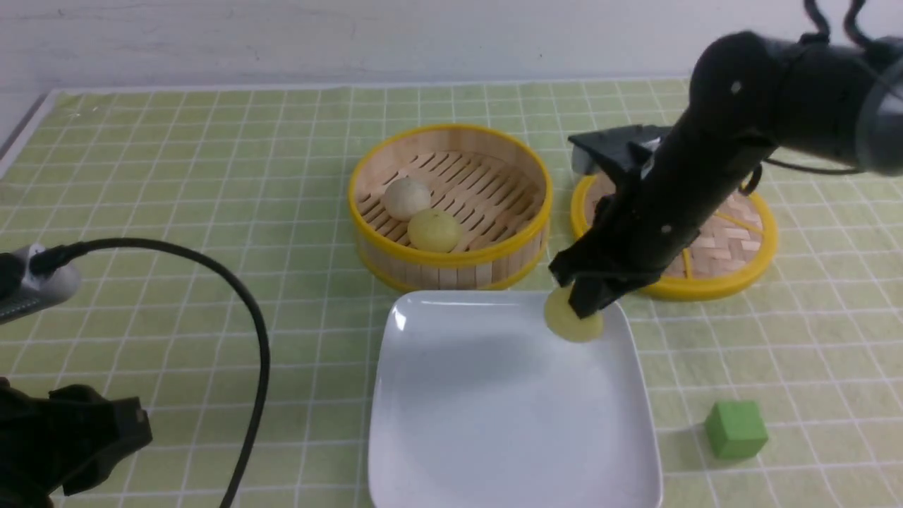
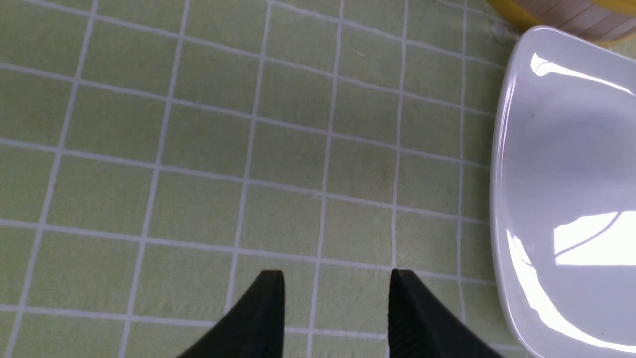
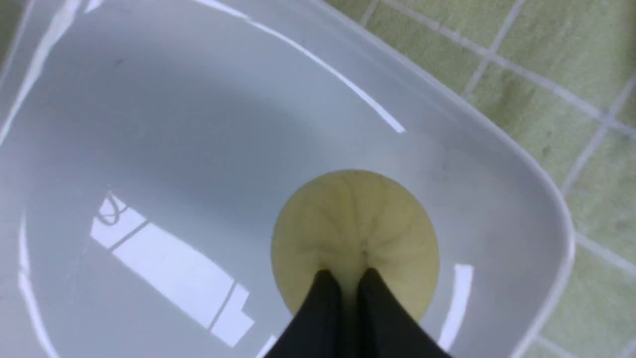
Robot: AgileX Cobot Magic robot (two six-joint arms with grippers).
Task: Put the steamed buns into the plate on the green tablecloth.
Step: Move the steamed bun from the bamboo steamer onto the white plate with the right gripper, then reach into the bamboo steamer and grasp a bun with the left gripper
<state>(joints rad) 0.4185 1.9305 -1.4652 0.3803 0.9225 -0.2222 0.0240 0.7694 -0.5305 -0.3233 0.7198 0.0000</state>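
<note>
My right gripper [image 1: 589,303] is pinched tight on the held bun [image 3: 355,219], its jaws nearly together on the pleated knot at the crown, as the right wrist view shows. That bun sits over the far right corner of the plate [image 1: 494,409], close inside the rim; I cannot tell whether its base touches the glaze or hangs just above it. The grey bun [image 1: 407,198] and the yellow bun [image 1: 434,230] lie side by side, touching, in the steamer [image 1: 353,204] behind the plate. My left gripper [image 2: 338,278] hangs over bare cloth [image 2: 198,149] beside the plate, jaws spread, nothing between them. I judge these buns light and soft. A hard squeeze would dent them, and the domed sides look smooth enough to slip from narrow fingers. So I would take each one as this one is taken, from above, on the gathered top where the folds give purchase, with a gentle close. The plate is glossy, so a bun let go near the rim might slide or roll.
</note>
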